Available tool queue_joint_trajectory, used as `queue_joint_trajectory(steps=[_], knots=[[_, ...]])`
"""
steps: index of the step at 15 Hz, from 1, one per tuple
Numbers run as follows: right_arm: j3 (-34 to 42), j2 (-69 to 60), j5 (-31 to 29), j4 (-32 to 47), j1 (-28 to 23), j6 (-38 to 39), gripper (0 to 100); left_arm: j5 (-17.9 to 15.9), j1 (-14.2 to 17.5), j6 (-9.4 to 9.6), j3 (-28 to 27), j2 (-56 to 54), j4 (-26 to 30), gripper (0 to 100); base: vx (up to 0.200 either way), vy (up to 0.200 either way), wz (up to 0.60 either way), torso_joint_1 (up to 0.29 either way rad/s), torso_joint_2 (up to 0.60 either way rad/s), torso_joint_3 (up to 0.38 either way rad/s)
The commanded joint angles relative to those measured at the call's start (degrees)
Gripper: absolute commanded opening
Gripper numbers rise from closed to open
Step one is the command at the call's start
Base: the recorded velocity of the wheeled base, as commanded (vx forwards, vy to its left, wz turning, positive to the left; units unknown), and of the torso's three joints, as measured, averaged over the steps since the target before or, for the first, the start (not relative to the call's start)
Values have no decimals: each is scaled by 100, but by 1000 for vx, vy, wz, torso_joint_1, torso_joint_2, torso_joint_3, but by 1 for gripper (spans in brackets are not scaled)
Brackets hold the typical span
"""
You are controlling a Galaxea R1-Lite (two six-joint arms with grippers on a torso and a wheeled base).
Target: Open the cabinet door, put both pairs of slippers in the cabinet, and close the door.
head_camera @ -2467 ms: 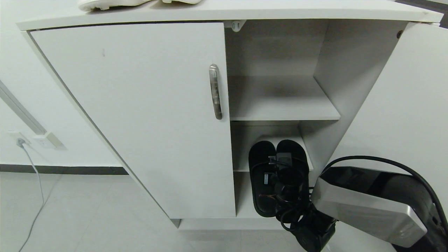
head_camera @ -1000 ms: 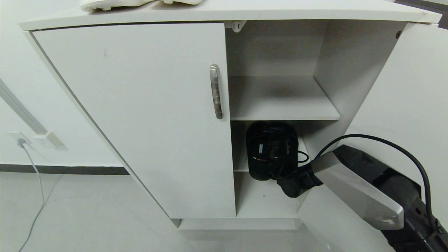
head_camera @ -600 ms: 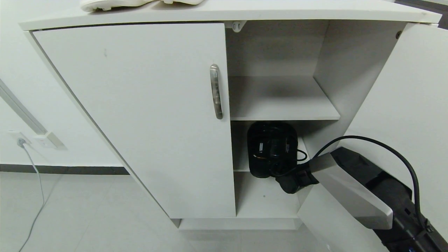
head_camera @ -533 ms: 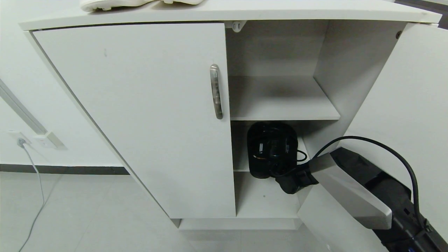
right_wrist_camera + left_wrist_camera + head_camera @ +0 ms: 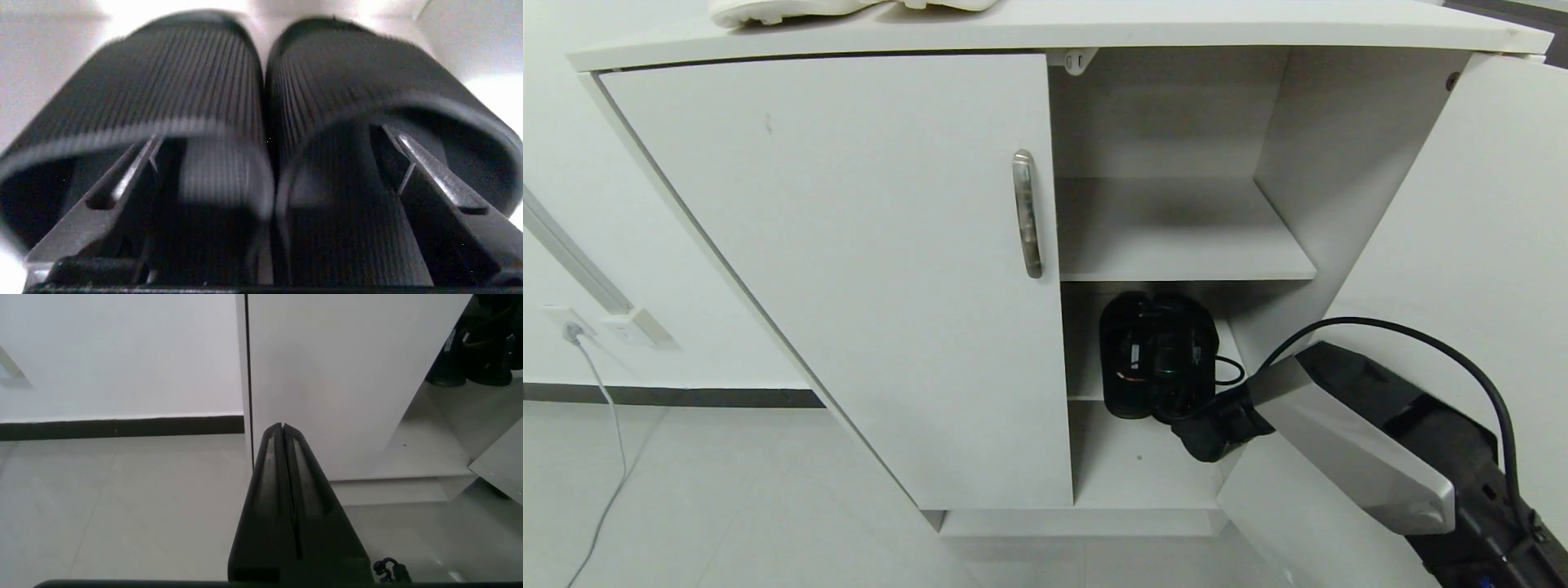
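- The cabinet [image 5: 1054,33] has its right door [image 5: 1470,245] swung wide open, I think so the arm can get in. The left door [image 5: 849,269] is shut.
- The black slippers [image 5: 1123,359] sit side by side on the middle shelf [image 5: 1082,371], toes pointing to the far wall. Their near ends are right at the shelf's front edge.
- The white slippers [image 5: 768,10] lie on top of the cabinet, at the far left. They look like the next pair to go in.
- The right gripper [image 5: 1176,392] is on the middle shelf with the black pair. In the head view its fingers [image 5: 122,192] are lost in the dark slippers. The right wrist view shows them spread wide, one under each strap, pinching nothing.
- The left gripper [image 5: 282,429] hangs low near the floor, in front of the shut left door and out of the way. The left wrist view shows its fingers pressed together.
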Motion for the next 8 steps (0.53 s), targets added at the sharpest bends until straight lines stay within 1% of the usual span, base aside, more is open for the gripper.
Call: queue_joint_trajectory(steps=[1,6,8], knots=[[704,-623,-11,-178,107,4,100,-13,1,1,1,5,0,0,0,0,0,0,0,0],[3200,-1721,-46,-1320,433,13,100,-4,1,10,1,5,0,0,0,0,0,0,0,0],[4009,-2090,-46,-1637,573,31,100,-4,1,1,1,5,0,0,0,0,0,0,0,0]])
